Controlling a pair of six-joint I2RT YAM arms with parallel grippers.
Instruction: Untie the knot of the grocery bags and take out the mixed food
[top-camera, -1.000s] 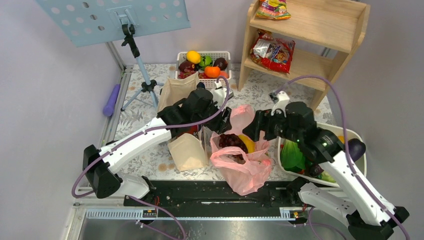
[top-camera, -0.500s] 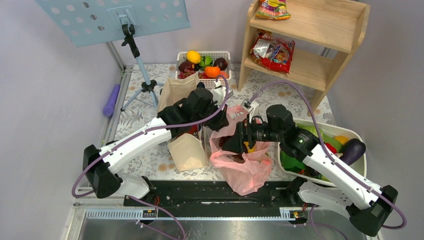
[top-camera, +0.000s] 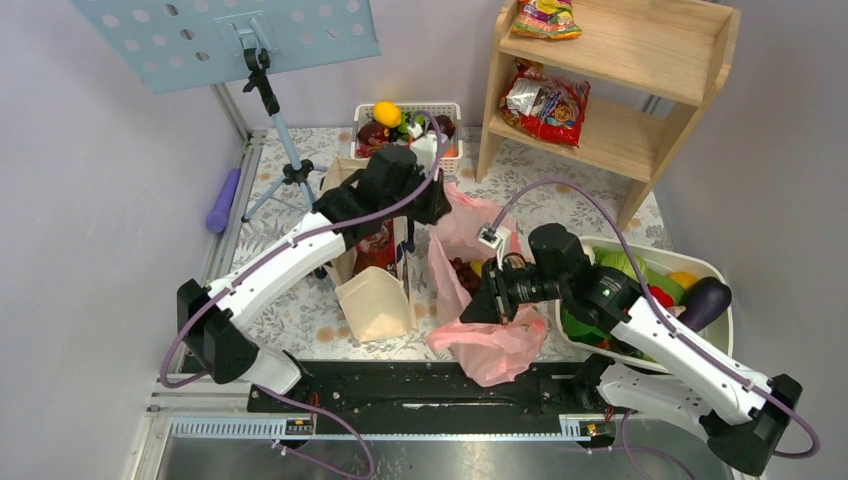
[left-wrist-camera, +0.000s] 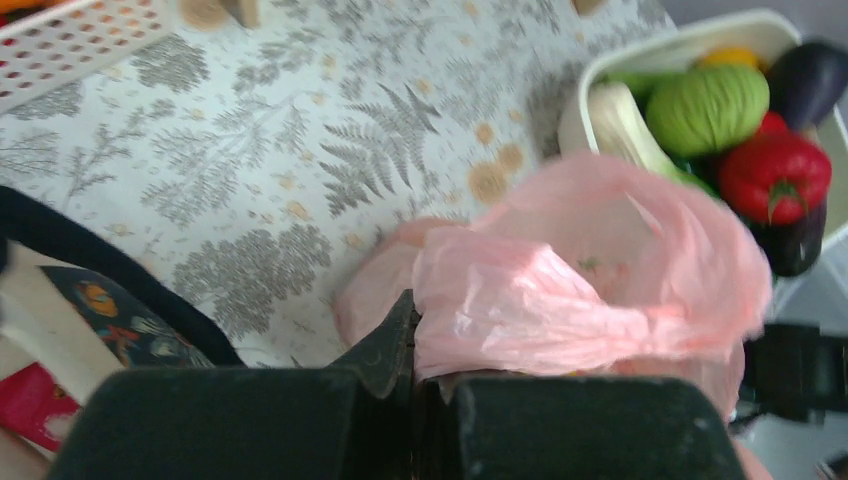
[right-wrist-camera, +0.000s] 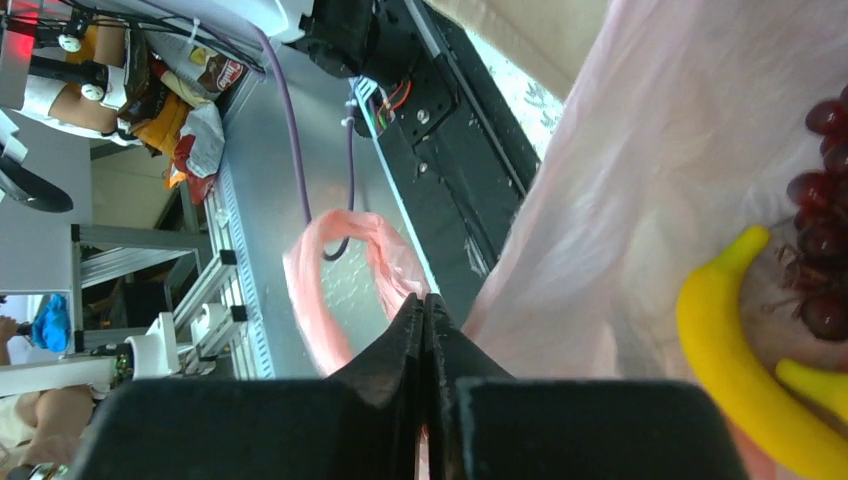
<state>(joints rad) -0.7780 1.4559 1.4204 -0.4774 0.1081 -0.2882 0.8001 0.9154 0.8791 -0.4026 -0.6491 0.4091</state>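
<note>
**Two arms at the open grocery bag.** The pink grocery bag (top-camera: 490, 345) lies on the patterned surface (top-camera: 310, 325), between the beige canvas tote (top-camera: 372, 305) on the left and the white tub (top-camera: 685, 260) of produce on the right.

The left end effector (left-wrist-camera: 414, 305) is pressed together on a fold of the bag's far rim, holding it up and toward the far side. The right end effector (right-wrist-camera: 426, 305) is pinched shut on the thin plastic of the near rim, beside a loose handle loop (right-wrist-camera: 335, 250).

No knot is visible — the handles appear already parted, and the mouth stands open between the two grips. Inside, a yellow banana (right-wrist-camera: 715, 330) and a bunch of dark grapes (right-wrist-camera: 822, 250) lie against the film.

Judged step: spreading the mouth, ahead of taking out the food. The next move calls for one arm to hold its rim taut while the other lets go, opens and reaches down for the banana or the grapes — the film looks slack and would likely fold over them if both grips loosened.
</note>
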